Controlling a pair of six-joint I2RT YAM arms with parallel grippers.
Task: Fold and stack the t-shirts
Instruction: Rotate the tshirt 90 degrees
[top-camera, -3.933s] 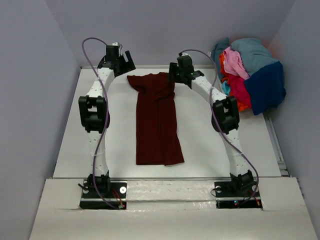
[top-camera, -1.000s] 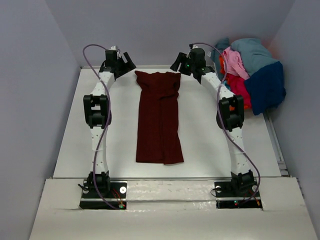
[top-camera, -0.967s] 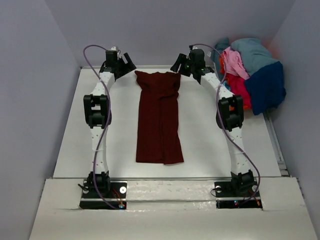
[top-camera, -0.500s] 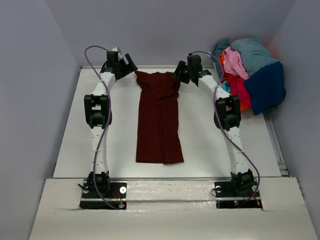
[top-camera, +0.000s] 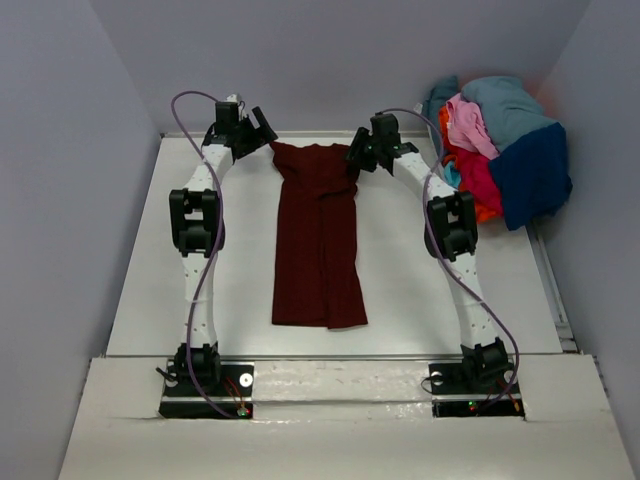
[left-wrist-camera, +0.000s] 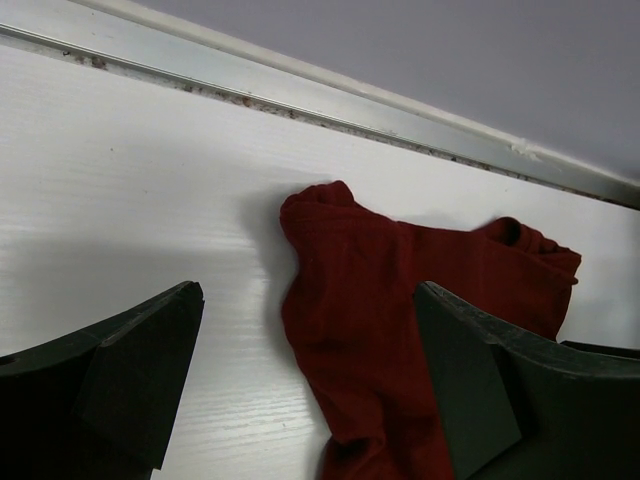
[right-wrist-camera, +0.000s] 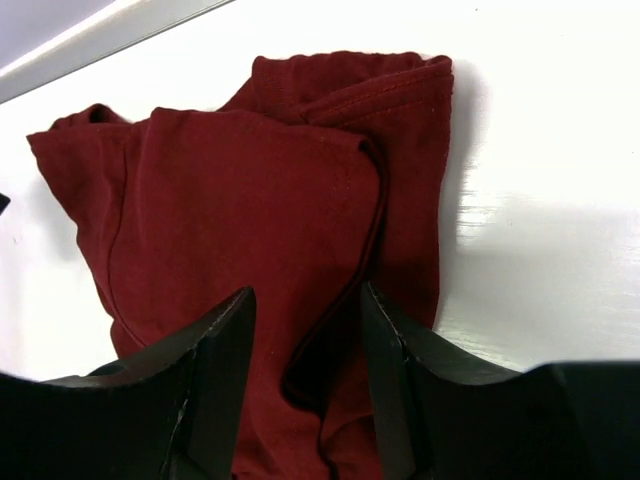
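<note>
A dark maroon t-shirt (top-camera: 318, 240), folded into a long strip, lies down the middle of the white table (top-camera: 170, 270). My left gripper (top-camera: 258, 127) hovers wide open at the strip's far left corner; in the left wrist view that gripper (left-wrist-camera: 308, 292) straddles the shirt's edge (left-wrist-camera: 400, 290) and bare table. My right gripper (top-camera: 357, 158) is at the far right corner. In the right wrist view its jaws (right-wrist-camera: 307, 295) stand partly open over a folded seam of the maroon cloth (right-wrist-camera: 240, 190), and the cloth is not pinched.
A loose pile of t-shirts sits off the table's back right corner: pink (top-camera: 470, 125), light teal-blue (top-camera: 505, 98), navy blue (top-camera: 535, 170) and red (top-camera: 475, 178). A metal rail (left-wrist-camera: 300, 95) runs along the table's far edge. Grey walls close in on three sides.
My right gripper has come slightly right and down onto the shirt's far right corner, its jaws narrowing. The left gripper has edged right toward the far left corner. The shirt's far end has shifted right.
</note>
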